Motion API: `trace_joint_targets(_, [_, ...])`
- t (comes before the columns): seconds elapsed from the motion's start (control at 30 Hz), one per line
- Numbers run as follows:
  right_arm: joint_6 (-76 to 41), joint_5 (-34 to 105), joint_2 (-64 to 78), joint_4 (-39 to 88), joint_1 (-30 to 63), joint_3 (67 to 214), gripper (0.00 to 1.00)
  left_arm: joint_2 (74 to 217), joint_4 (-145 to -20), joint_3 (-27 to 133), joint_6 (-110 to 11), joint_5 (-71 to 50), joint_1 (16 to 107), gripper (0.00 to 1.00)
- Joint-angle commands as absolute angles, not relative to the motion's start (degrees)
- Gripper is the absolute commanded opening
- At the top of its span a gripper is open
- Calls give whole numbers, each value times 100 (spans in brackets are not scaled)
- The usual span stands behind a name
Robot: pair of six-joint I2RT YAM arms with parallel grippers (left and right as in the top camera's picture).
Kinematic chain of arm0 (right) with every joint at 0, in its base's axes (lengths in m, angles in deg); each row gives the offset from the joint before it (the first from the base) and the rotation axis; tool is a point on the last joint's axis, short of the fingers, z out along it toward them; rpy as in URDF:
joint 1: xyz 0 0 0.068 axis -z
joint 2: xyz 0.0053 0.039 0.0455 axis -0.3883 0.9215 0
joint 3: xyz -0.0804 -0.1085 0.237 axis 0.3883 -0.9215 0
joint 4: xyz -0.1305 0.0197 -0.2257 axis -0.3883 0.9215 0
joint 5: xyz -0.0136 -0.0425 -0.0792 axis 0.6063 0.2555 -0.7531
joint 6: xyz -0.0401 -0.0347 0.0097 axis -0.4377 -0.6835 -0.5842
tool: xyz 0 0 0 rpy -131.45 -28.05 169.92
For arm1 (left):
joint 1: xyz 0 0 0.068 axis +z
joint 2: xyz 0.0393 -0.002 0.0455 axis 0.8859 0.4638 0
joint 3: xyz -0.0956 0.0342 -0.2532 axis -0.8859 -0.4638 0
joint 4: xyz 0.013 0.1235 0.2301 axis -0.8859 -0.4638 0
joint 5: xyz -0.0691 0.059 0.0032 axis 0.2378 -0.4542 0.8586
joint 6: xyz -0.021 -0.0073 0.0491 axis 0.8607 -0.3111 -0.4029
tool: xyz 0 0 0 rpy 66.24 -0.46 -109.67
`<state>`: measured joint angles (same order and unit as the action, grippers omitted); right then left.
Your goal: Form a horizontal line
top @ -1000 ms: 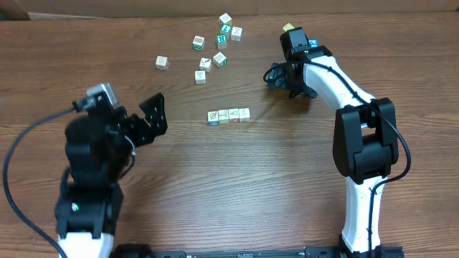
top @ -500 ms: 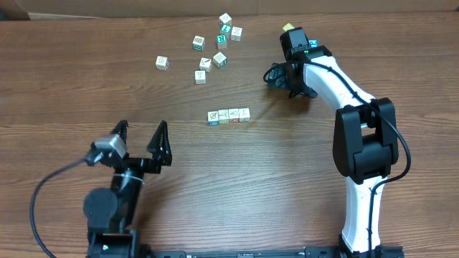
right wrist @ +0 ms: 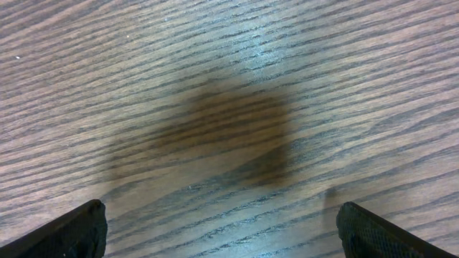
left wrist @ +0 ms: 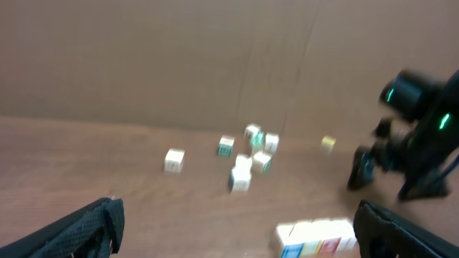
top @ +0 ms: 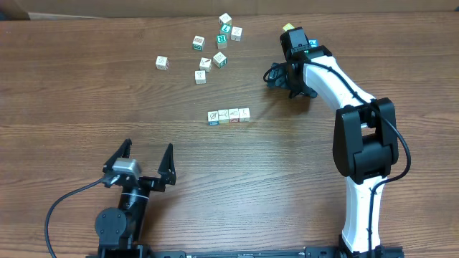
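Wooden cubes made the horizontal line [top: 229,115], four touching edge to edge, mid on the table [top: 287,179].
Left gripper [top: 148,149] was spread wide and empty, well apart from the row; right gripper [right wrist: 219,215] was also wide, empty, over bare wood; loose cubes [top: 220,59] lay behind.

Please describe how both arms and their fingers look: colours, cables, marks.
The left arm is black, with a silver camera block, a looping black cable and black pointed fingers. The right arm has white links and black joints, and a thin dark cable along it.
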<state>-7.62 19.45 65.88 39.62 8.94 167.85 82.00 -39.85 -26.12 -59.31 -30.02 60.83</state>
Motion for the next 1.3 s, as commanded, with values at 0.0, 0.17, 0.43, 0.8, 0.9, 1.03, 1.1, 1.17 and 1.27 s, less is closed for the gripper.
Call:
trace_joint_targets(0.0, [-760, 1884, 6498, 3947, 879, 16760, 100, 7852, -4538, -2660, -6829, -2978, 6048, 99])
trace_joint_targets(0.17, [-760, 1884, 6498, 3947, 879, 16760, 100, 7367, -5231, -2662, -7100, -3035, 6048, 100])
trace_joint_targets(0.43, [-760, 1884, 6498, 3947, 879, 16760, 100, 7382, -5255, -2660, -7039, -3088, 6046, 99])
trace_joint_targets(0.8, [-760, 1884, 6498, 3947, 879, 16760, 100, 7382, -5255, -2660, -7041, -3110, 6046, 100])
trace_joint_targets(0.9, [-760, 1884, 6498, 3947, 879, 16760, 100, 7382, -5255, -2660, -7041, -3110, 6046, 100])
trace_joint_targets(1.03, [-760, 1884, 6498, 3947, 879, 16760, 100, 7382, -5255, -2660, -7041, -3110, 6046, 100])
trace_joint_targets(1.1, [-760, 1884, 6498, 3947, 879, 16760, 100, 7382, -5255, -2660, -7041, -3110, 6046, 100])
trace_joint_targets(1.17, [-760, 1884, 6498, 3947, 879, 16760, 100, 7382, -5255, -2660, -7041, -3110, 6046, 100])
trace_joint_targets(1.27, [-760, 1884, 6498, 3947, 879, 16760, 100, 7382, -5255, -2660, -7041, -3110, 6046, 99])
